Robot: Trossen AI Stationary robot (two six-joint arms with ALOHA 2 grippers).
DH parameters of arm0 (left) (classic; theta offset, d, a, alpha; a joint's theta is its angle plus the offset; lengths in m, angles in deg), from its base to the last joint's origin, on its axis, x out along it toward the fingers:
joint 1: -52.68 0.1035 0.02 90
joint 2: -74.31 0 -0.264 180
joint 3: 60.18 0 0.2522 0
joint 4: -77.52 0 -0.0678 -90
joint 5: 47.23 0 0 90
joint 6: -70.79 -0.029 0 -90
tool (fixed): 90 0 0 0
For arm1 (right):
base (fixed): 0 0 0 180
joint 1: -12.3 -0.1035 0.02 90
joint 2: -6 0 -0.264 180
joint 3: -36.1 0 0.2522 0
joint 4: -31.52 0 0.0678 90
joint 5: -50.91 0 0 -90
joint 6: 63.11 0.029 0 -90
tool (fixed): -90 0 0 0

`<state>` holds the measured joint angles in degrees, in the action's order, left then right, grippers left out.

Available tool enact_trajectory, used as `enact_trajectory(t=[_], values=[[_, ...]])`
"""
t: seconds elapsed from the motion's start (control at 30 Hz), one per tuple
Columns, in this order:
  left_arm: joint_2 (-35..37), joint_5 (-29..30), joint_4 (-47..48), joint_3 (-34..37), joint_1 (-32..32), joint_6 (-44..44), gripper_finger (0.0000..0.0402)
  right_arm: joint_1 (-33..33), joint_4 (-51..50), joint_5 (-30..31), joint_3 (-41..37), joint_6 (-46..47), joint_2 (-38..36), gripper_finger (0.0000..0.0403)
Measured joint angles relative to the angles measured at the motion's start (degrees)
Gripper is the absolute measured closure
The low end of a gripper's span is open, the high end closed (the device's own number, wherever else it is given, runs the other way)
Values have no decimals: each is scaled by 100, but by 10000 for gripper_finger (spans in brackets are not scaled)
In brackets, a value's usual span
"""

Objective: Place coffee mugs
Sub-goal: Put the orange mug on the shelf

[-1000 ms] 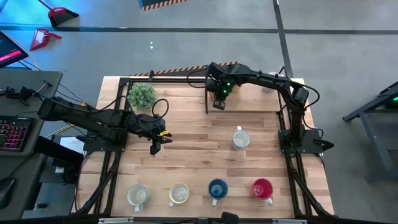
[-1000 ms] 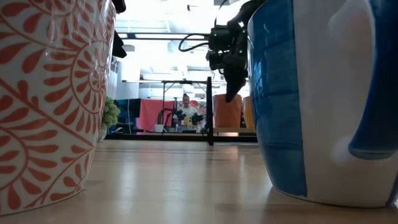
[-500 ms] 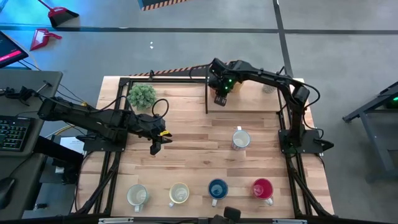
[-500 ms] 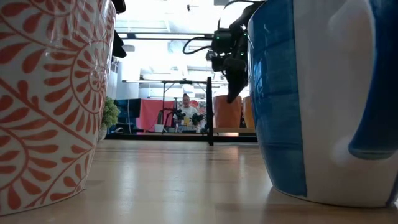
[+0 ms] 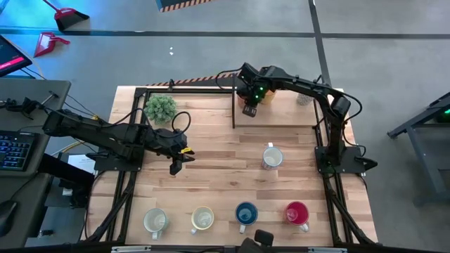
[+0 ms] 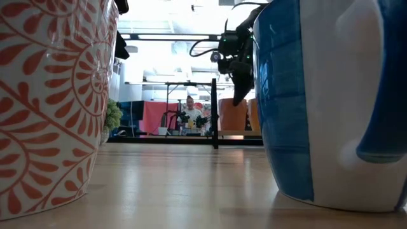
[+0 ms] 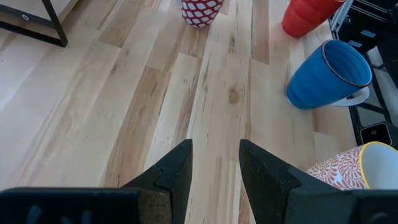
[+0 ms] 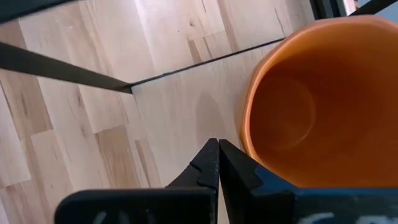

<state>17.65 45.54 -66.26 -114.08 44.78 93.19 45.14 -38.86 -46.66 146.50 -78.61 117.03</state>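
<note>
Orange mug (image 8: 311, 99) sits just beside the closed right hand (image 8: 217, 152).

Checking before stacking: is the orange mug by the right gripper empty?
Empty: the right wrist view looks into the orange mug and shows bare orange bottom.

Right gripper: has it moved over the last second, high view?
Yes. The right gripper has drifted slightly toward the table's far edge and a little rightward, judged against the black upright post beside it. Its jaws are shut.
</note>
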Motion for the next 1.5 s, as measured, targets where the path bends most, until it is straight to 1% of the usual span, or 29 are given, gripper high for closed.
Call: enact_trajectory(t=[0.5, 0.63, 0.93, 1.2, 1.5], values=[[-2, 0, 0, 0, -1, -2, 282, 6, 215, -19, 2, -105, 2, 403], [-1, 0, 0, 0, -1, -2, 282, 6, 22, -168, 2, -105, 0, 403], [-2, 0, -2, 0, -2, -2, 282, -14, -246, -167, 2, -216, 0, 403], [-2, 2, -1, 0, 0, -2, 282, -9, -317, 167, 2, -428, 1, 403], [-2, 2, -1, 0, -1, 2, 282, 17, -74, 200, 2, -425, 0, 403]])
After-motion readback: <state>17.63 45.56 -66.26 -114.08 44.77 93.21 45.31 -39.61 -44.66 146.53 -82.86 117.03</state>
